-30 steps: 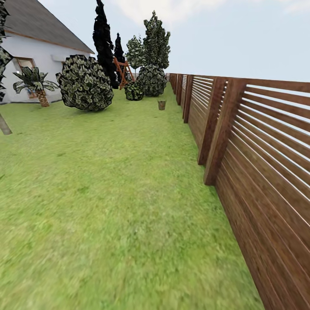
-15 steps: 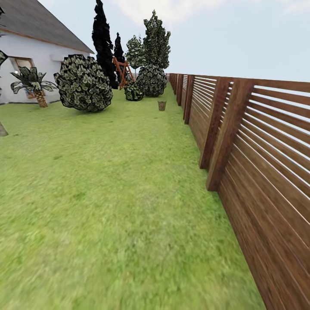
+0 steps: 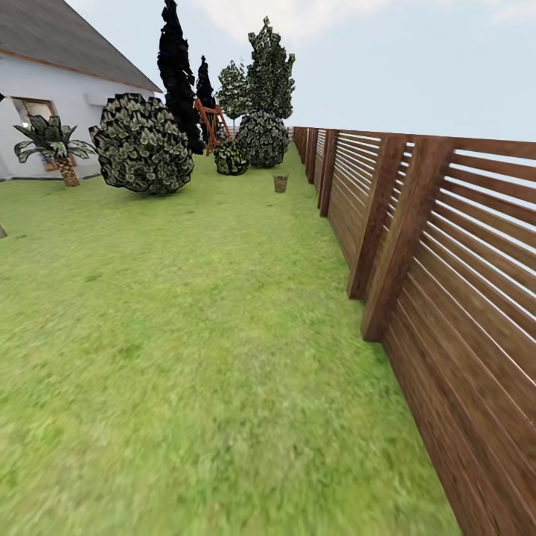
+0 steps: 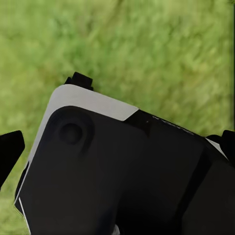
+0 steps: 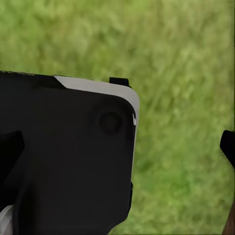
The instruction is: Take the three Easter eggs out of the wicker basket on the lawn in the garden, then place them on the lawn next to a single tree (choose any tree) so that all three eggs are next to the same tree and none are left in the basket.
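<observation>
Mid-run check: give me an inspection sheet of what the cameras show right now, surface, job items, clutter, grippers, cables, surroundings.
Surface: lawn, mottled green grass, bare ahead of the robot.
Job's things: small brown basket far ahead on the grass near the fence; too small to tell whether eggs are inside. Dark tall trees stand beyond it.
Clutter: nothing seen.
Grippers: wrist views show dark robot housing over grass; jaws' state cannot be told.
Cables: nothing seen.
Surroundings: slatted wooden fence along the right; round bush, palm and white house at left; reddish wooden frame far back.
</observation>
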`<state>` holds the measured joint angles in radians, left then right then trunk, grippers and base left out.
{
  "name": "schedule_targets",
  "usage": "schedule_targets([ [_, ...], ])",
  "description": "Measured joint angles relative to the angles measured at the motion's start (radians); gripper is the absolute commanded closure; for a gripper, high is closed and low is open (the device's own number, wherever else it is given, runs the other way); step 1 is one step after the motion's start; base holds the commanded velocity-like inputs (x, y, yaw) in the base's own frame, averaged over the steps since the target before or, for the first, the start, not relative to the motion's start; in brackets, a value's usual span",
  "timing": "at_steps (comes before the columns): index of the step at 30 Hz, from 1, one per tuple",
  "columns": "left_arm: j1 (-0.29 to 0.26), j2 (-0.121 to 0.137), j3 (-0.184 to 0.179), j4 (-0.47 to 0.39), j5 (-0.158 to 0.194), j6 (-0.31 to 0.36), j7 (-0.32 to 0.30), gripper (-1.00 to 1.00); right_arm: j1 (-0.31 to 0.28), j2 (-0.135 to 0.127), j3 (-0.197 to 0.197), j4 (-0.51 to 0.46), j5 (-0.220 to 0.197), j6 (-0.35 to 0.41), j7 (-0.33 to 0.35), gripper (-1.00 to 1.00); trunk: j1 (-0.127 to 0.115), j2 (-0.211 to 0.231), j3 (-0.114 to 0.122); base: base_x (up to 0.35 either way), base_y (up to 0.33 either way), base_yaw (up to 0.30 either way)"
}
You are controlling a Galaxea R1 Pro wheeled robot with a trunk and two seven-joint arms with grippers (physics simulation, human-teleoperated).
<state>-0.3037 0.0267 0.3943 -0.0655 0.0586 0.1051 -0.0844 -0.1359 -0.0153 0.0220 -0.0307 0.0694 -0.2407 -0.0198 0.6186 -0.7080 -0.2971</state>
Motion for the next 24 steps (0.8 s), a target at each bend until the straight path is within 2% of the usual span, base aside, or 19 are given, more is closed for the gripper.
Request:
schedule_targets([
  [3, 0.0, 0.007, 0.001, 0.001, 0.003, 0.0, 0.0, -1.0, 0.0, 0.001, 0.0, 0.0, 0.0, 0.0, 0.0, -1.0, 0.0, 0.0, 0.0, 0.333, 0.0, 0.0],
  [10, 0.0, -0.006, 0.0, 0.0, 0.001, 0.0, 0.0, -1.0, 0.0, 0.0, 0.0, 0.0, 0.0, 0.0, 0.0, -1.0, 0.0, 0.0, 0.0, 0.333, 0.0, 0.0],
  [18, 0.0, 0.012, 0.003, 0.001, 0.007, 0.005, -0.001, -1.0, 0.0, 0.0, 0.0, 0.0, 0.0, 0.0, 0.0, -1.0, 0.0, 0.0, 0.0, 0.333, 0.0, 0.0],
  [24, 0.0, 0.015, 0.002, 0.008, 0.006, 0.003, 0.0, -1.0, 0.0, 0.008, 0.0, 0.0, 0.002, 0.002, 0.003, -1.0, 0.0, 0.0, 0.0, 0.333, 0.0, 0.0],
])
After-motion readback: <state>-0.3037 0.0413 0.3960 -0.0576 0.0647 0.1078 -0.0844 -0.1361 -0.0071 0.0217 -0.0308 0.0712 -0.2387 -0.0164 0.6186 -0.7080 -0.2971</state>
